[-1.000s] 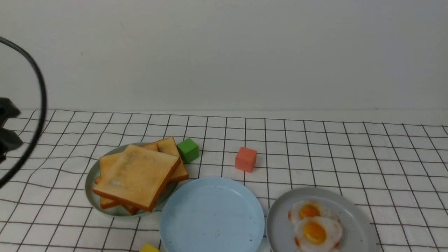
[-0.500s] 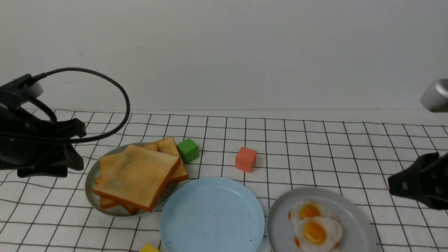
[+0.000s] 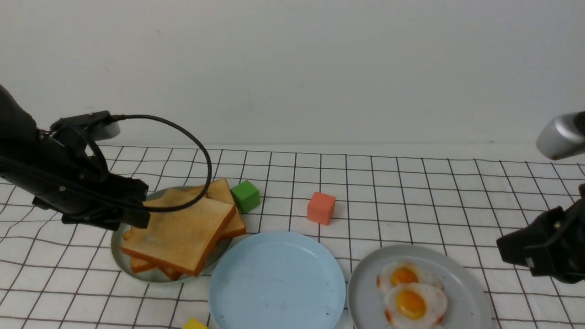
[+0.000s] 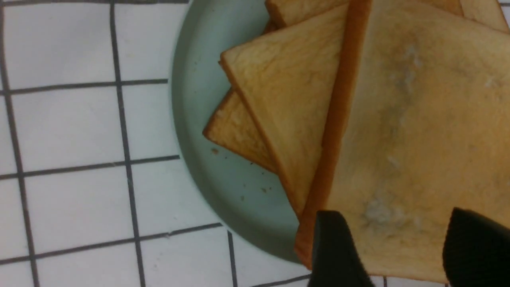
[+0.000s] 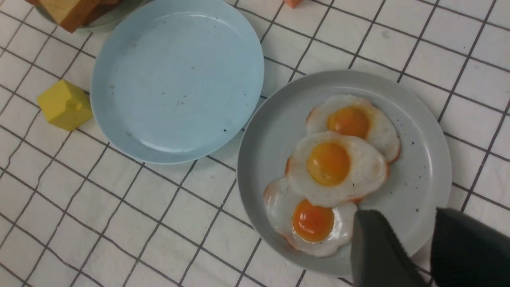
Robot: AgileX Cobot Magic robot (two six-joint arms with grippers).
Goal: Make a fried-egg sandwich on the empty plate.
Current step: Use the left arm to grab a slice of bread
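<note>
Front view: empty plate (image 3: 274,278) round, axisless; L gripper (image 4: 394,217), R gripper (image 5: 407,218) jaws spread.

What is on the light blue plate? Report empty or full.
Empty: the light blue plate shows a bare speckled surface in both views.

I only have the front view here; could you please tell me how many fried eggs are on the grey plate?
Observer: Three fried eggs overlap on the grey plate; your frame cuts one off.
Operator: Thank you. How do things stand on the toast side?
Observer: The left hand has its fingers apart above the top toast slice, gripping nothing.
Operator: And on the other side, please?
Observer: The right hand is open and empty, by the grey plate's rim beside the eggs.
</note>
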